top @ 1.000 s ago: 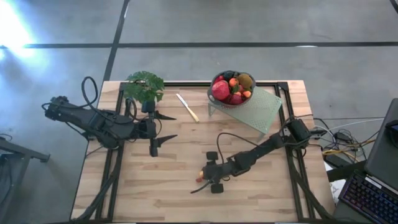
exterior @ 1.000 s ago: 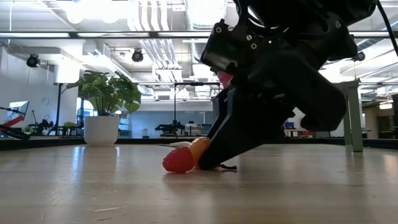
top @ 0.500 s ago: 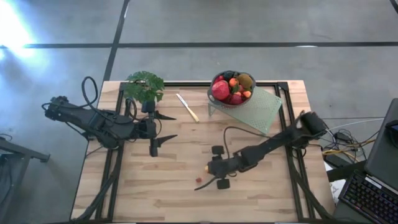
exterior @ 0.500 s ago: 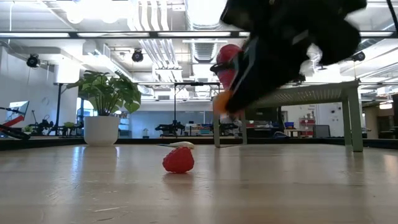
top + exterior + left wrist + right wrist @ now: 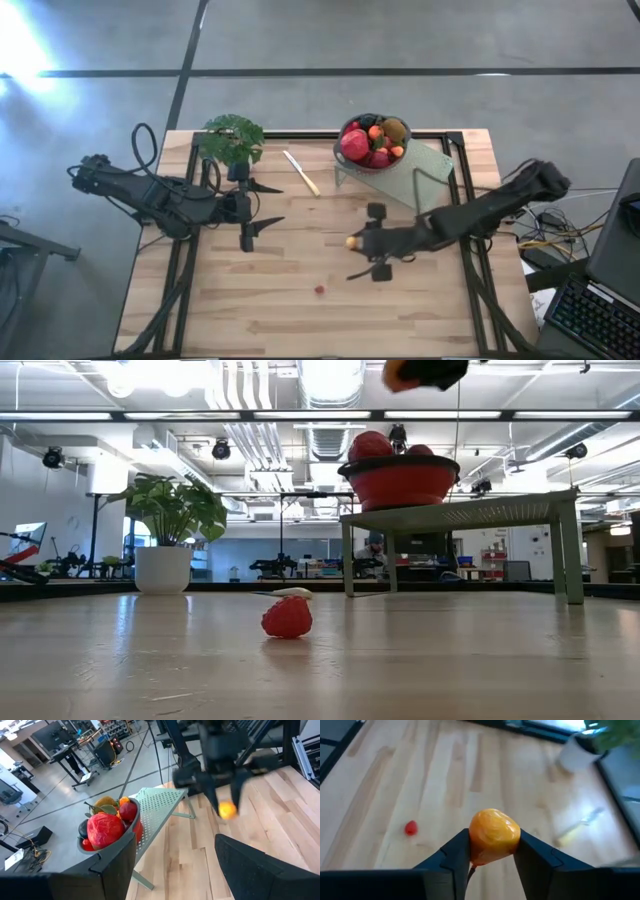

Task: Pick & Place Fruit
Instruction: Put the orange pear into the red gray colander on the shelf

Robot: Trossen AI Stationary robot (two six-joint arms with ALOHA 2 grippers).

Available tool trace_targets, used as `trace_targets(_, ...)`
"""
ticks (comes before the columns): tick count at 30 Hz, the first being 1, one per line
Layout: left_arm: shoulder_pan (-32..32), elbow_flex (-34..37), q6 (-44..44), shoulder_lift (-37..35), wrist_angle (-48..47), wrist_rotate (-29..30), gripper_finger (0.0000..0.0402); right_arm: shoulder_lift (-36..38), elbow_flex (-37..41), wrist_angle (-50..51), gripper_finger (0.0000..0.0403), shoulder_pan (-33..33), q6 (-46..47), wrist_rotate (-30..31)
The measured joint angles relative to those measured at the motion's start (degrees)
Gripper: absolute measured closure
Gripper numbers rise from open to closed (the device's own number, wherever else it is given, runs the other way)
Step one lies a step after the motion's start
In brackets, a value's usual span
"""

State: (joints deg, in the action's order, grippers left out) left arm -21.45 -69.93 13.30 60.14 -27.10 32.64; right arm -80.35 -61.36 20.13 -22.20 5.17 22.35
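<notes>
From above, we saw the right gripper (image 5: 352, 243) up over the middle of the wooden table (image 5: 200, 310), squeezing a small orange berry (image 5: 351, 241) between its two fingers. A tiny red berry (image 5: 319, 290) lay alone on the wood, nearer the front edge and apart from that gripper. The bowl of fruit (image 5: 373, 141) sat on a pale green stand (image 5: 420, 175) at the back of the table. A pale knife (image 5: 301, 172) lay between the bowl and the potted plant (image 5: 232, 139). The left gripper (image 5: 262, 205) waited on the left side with its fingers spread apart and nothing in them.

From table height, we saw the red berry (image 5: 287, 617) resting on the wood. The bowl (image 5: 400, 480) stood on its stand (image 5: 470, 512) behind it, and the plant (image 5: 173, 510) stood off to the side. The orange berry (image 5: 401, 374) showed at the very top, high above the table.

From the left wrist, we saw the bowl of fruit (image 5: 111, 822) on the green stand (image 5: 160, 812), and farther off the right gripper (image 5: 226, 800) holding the orange berry (image 5: 227, 810) in the air.

From the right wrist, we saw the orange berry (image 5: 494, 833) pinched tight between the dark fingers (image 5: 455, 851). Down below lay the red berry (image 5: 410, 827), and farther away the knife (image 5: 575, 831) and the plant's white pot (image 5: 577, 754).
</notes>
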Motion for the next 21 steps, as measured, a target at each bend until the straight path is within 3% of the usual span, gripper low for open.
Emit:
trace_targets(6,0.0,0.0,0.0,0.0,-0.4,0.0,0.0128,9.2,0.0,6.7,0.0286,0.4,0.1,3.4)
trace_targets(11,0.0,0.0,0.0,0.0,-0.4,0.0,0.0128,15.3,0.0,10.5,0.0275,1.9,0.4,6.3)
trace_targets(21,0.0,0.0,0.0,0.0,-0.5,0.0,0.0128,22.1,0.0,12.1,0.0282,14.7,-3.2,7.8)
